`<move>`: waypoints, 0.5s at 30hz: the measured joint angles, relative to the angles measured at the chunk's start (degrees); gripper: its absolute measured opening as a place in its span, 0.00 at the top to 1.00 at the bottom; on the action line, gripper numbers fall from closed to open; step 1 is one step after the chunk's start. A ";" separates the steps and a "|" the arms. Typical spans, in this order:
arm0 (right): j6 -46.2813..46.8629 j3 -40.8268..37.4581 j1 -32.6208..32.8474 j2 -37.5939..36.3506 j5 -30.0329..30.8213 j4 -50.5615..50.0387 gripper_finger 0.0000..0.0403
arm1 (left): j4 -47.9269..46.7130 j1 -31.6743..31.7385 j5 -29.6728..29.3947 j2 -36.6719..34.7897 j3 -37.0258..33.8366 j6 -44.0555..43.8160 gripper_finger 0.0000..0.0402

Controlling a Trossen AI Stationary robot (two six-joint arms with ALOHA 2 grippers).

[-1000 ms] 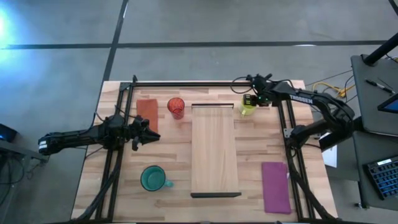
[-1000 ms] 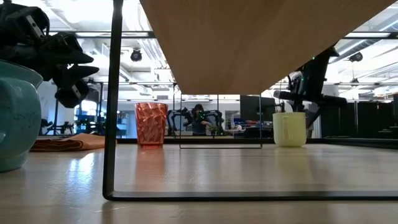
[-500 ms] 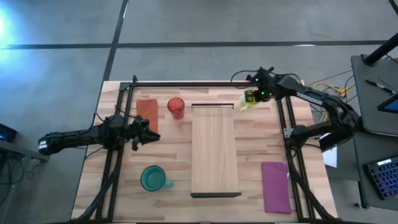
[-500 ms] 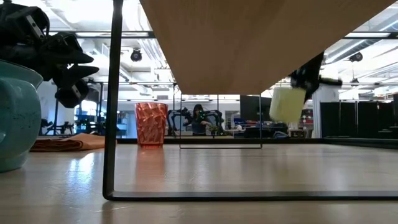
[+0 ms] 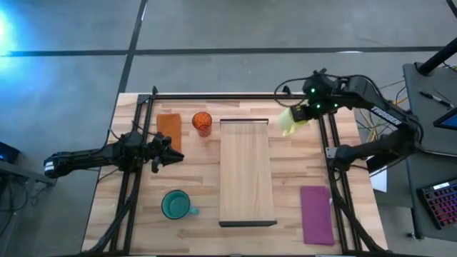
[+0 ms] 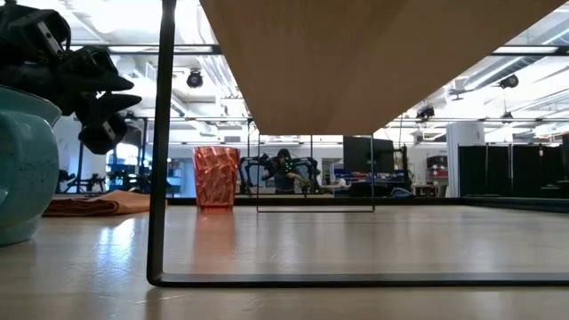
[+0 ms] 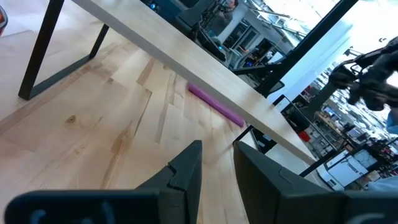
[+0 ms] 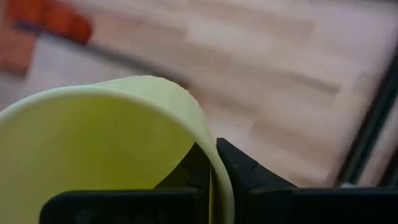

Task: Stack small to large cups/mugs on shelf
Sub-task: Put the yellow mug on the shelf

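My right gripper (image 5: pixel 303 113) is shut on the yellow-green mug (image 5: pixel 290 120) and holds it in the air over the table's far right part, beside the shelf's far end. The shelf (image 5: pixel 246 171) is a long light-wood plank on a dark frame in the table's middle. The red cup (image 5: pixel 202 123) stands upright on the table left of the shelf's far end. The teal mug (image 5: pixel 176 205) stands near the left front. My left gripper (image 5: pixel 168 152) hovers left of the shelf, slightly open, with nothing between its fingers (image 7: pixel 186 171). My right gripper pinches the mug's wall at the rim (image 8: pixel 211 163), one finger inside the mug and one outside. The fingers come slanting down from the table's right. The mug is lifted clear of the table and tilted, its open mouth (image 8: pixel 99 149) turned toward the wrist.
A brown-red cloth (image 5: pixel 169 128) lies left of the red cup. A purple flat rectangle (image 5: pixel 316 214) lies at the right front. Dark frame rails (image 5: pixel 214 95) run along the table's far side and down both sides.
My right gripper has lifted the yellow-green mug off the table, up and a little toward the right edge. The mug stood upright on the table; it now hangs tilted and has risen out of the low view.
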 joint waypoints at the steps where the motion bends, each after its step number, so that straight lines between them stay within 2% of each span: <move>1: 0.69 0.98 2.03 0.63 -1.32 0.16 0.97 | 0.00 -0.01 0.00 0.00 0.00 0.00 0.80; 4: 1.84 3.56 7.70 3.40 -3.98 2.07 0.97 | 0.00 -0.02 0.01 0.00 0.00 0.00 0.80; 8: 2.79 8.23 13.26 9.69 -3.50 4.60 0.97 | 0.00 0.00 -0.01 0.00 0.00 0.00 0.80; 12: -7.12 14.77 17.39 18.20 -1.51 4.40 0.97 | 0.00 0.00 0.01 0.00 0.00 0.00 0.80; 15: -19.01 20.93 19.14 24.81 -1.57 3.74 0.97 | 0.00 -0.01 0.01 0.00 0.00 0.00 0.80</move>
